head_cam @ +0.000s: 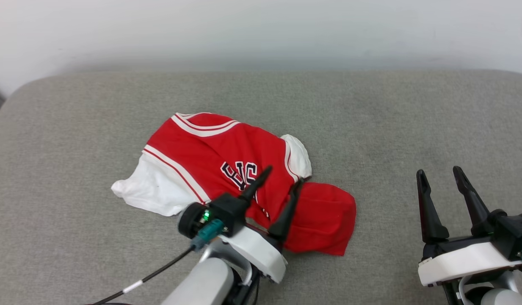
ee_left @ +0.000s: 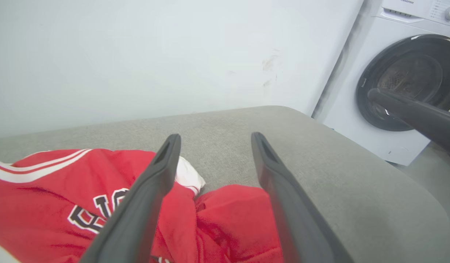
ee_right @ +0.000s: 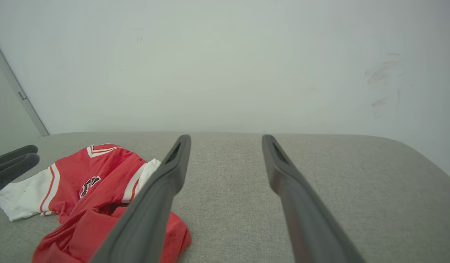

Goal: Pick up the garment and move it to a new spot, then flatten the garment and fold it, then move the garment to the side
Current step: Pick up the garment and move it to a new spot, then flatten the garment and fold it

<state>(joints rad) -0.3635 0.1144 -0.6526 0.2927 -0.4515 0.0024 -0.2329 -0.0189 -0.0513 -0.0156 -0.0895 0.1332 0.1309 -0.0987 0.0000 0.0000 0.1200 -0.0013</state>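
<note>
The left gripper (head_cam: 285, 175) sits near the centre. Its two dark fingers (head_cam: 256, 183) are spread apart with nothing between them, and they point far and slightly right. Its white wrist (head_cam: 261, 250) and pale forearm (head_cam: 205, 281) come up from the near edge, slanting right. The right gripper (head_cam: 438, 170) sits at the near right, well apart from the left one. Its jaws are wide and empty, and its fingers point far and lean a little left above their own white wrist housing (head_cam: 464, 260).
</note>
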